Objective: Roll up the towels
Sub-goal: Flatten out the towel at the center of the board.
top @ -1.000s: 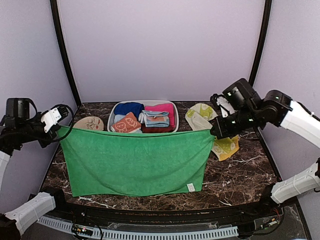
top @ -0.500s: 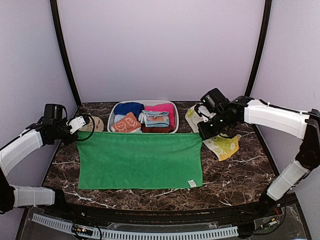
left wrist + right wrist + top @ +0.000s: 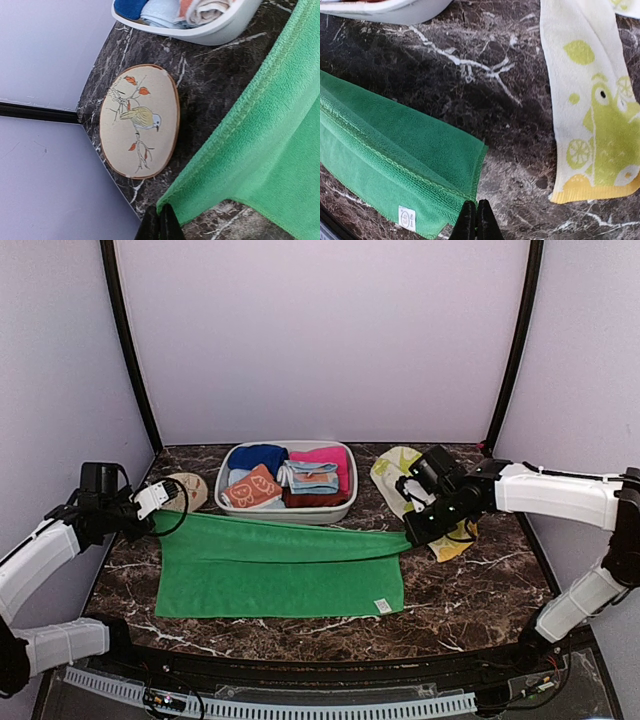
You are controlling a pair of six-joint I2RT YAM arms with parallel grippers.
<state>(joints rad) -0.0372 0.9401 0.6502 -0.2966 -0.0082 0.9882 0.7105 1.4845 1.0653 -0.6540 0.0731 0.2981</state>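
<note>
The bright green towel (image 3: pixel 280 570) lies spread on the marble table, its far edge lifted and doubled over itself. My left gripper (image 3: pixel 158 523) is shut on the towel's far left corner, and the left wrist view shows the black fingertips (image 3: pixel 161 222) pinching that corner of the green towel (image 3: pixel 265 140). My right gripper (image 3: pixel 410 536) is shut on the far right corner; in the right wrist view it (image 3: pixel 475 215) nips the hem of the green towel (image 3: pixel 395 145) well above the table. The cream towel (image 3: pixel 392 472) with yellow-green prints lies crumpled beyond my right gripper, and its edge (image 3: pixel 585 100) rests flat.
A white basket (image 3: pixel 352 475) of folded blue, pink and orange cloths stands at the back middle. An oval bird coaster (image 3: pixel 139 120) lies at the back left next to the towel's corner. Purple walls close in the sides and back.
Both grippers have come down toward the table, still holding the corners. The green towel, hanging stretched a second ago, now lies on the table with its far edge sagging over itself.
</note>
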